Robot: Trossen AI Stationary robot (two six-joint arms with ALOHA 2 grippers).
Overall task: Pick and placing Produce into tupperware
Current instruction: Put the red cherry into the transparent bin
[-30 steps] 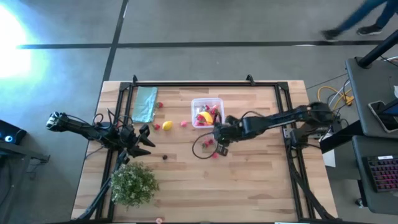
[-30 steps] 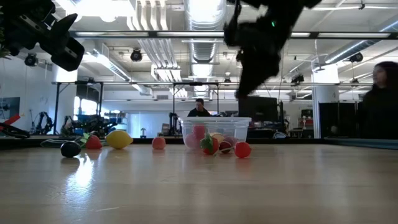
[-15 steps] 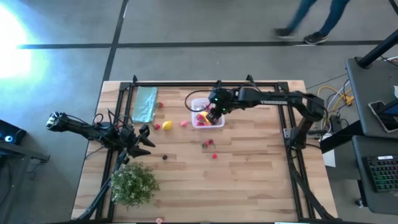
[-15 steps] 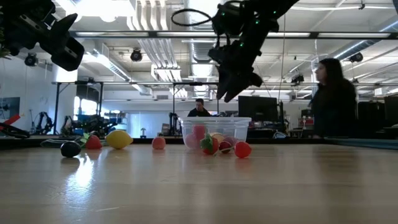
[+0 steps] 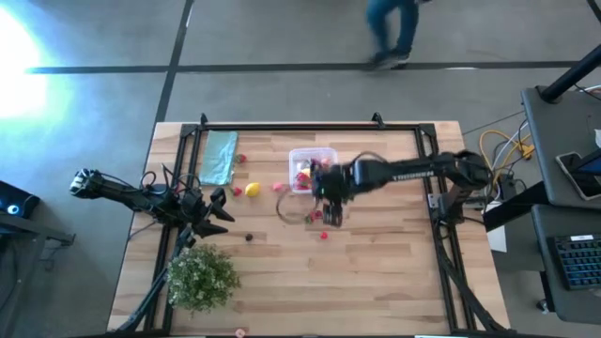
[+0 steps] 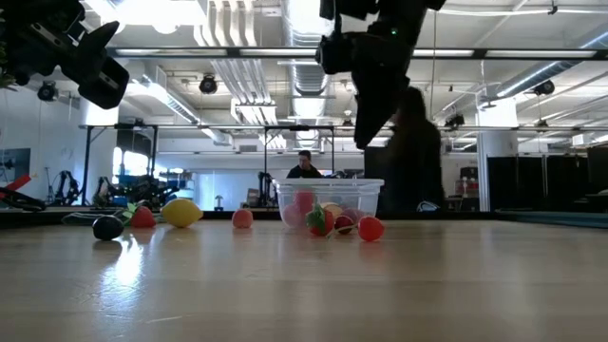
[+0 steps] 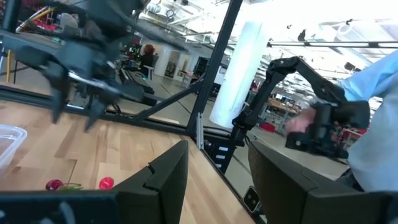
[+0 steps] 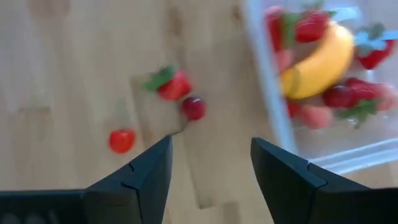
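Observation:
The clear tupperware (image 5: 313, 161) stands at the table's middle far side and holds a yellow banana (image 8: 318, 61) and several red pieces. Loose produce lies on the wood around it: a strawberry (image 8: 173, 85), a dark red berry (image 8: 193, 107), a red piece (image 8: 121, 140), a lemon (image 5: 252, 190), a pink piece (image 5: 278, 187) and a dark piece (image 5: 249, 237). My right gripper (image 8: 211, 149) hangs open above the table, just near of the tupperware, pointing steeply down, with nothing between its fingers. My left gripper (image 7: 217, 168) waits open at the table's left, raised.
A teal cloth (image 5: 219, 157) lies flat at the far left. A green leafy bush (image 5: 202, 277) stands at the near left corner. A black frame (image 5: 310, 128) runs along the table's edges. A person walks past beyond the far edge.
My right gripper has swung from above the loose fruit toward the far edge, over the tupperware, and has then come back toward the near edge, just short of the tupperware's near wall. The loose fruit on the table has kept its place.

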